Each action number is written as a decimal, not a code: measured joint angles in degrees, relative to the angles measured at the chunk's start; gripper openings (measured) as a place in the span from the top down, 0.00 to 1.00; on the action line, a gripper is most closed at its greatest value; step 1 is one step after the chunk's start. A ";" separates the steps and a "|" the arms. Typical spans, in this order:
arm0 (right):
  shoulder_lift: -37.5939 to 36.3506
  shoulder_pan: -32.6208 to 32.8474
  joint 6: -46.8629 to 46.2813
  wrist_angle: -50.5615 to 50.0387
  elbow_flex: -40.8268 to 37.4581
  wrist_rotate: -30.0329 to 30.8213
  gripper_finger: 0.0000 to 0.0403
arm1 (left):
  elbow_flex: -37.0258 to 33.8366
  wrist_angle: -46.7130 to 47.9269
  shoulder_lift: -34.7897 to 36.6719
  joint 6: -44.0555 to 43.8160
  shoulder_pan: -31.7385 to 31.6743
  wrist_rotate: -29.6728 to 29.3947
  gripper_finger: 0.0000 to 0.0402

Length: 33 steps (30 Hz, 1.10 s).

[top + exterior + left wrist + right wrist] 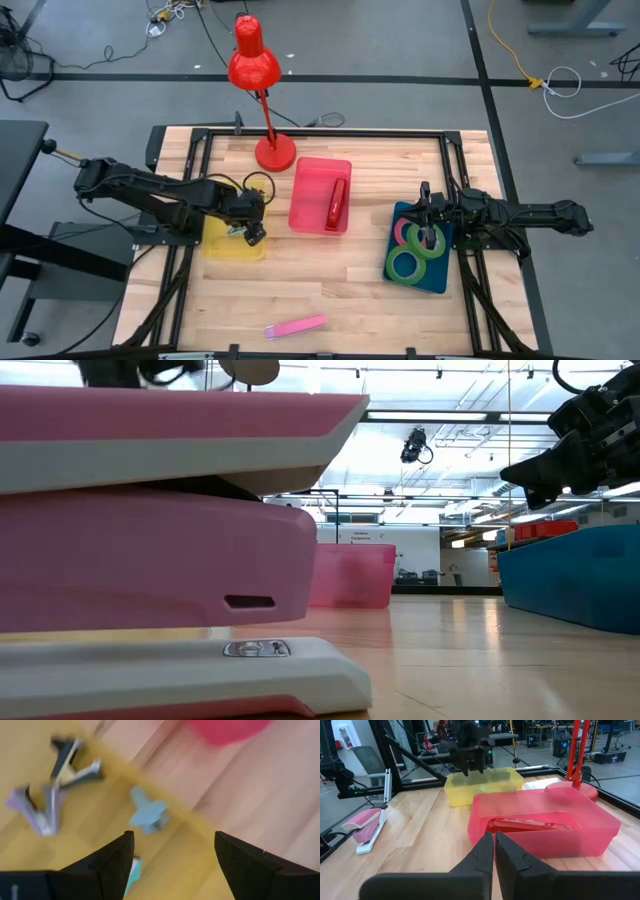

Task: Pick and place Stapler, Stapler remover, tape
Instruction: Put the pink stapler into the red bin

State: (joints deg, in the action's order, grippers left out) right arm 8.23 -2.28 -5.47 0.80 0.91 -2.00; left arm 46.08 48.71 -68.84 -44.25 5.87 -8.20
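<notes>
We find the left gripper (255, 234) over the yellow bin (233, 243), fingers spread and empty, removers (148, 815) lying loose below. The pink stapler (296, 326) lies on the table's near edge, long axis roughly across the table, nearer the left arm. The right gripper (428, 237), pressed together, hangs over the tape (404, 264) in the blue bin (440, 277).

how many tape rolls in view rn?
3, all in the blue bin under the right gripper: pinkish-red roll, green roll, green roll. Others could be hidden beneath.
</notes>
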 joint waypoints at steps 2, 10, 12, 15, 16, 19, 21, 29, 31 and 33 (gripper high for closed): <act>-0.02 0.02 0.01 0.00 0.00 0.00 0.95 | 2.47 -0.11 0.00 1.06 0.95 -0.96 0.31; -0.01 0.02 0.01 0.00 0.00 0.00 0.95 | 8.58 -0.84 -0.17 1.50 6.48 -10.21 0.31; -0.02 0.01 0.01 0.00 0.00 0.00 0.95 | 9.25 -0.88 -0.17 1.46 8.07 -13.00 0.31; -0.01 0.01 0.01 0.00 0.00 0.00 0.95 | 9.73 -0.94 -0.20 0.24 9.85 -13.29 0.30; 0.00 0.00 0.01 0.00 0.00 0.00 0.95 | 9.78 -1.15 -0.34 -0.20 10.43 -13.12 0.29; 0.00 0.00 0.01 0.00 0.00 0.00 0.95 | 9.80 -1.80 -0.76 -1.55 12.27 -13.10 0.25; -0.01 0.00 0.00 0.00 0.00 0.00 0.95 | 9.80 -3.35 -1.08 -1.55 13.44 -12.55 0.21; -0.02 0.00 0.01 0.00 0.00 0.00 0.95 | 9.75 -10.99 -3.01 0.08 19.10 -9.02 0.16; 0.00 0.02 0.00 0.00 0.00 0.00 0.95 | 9.91 -14.37 -4.10 0.27 20.01 -8.98 0.16; 0.00 0.01 0.01 0.01 0.00 0.00 0.95 | 9.73 -15.32 -4.87 0.32 21.09 -8.14 0.16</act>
State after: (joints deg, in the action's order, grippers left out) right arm 8.23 -2.27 -5.45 0.81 0.91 -2.00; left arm 55.81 33.40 -73.71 -43.93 26.96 -16.34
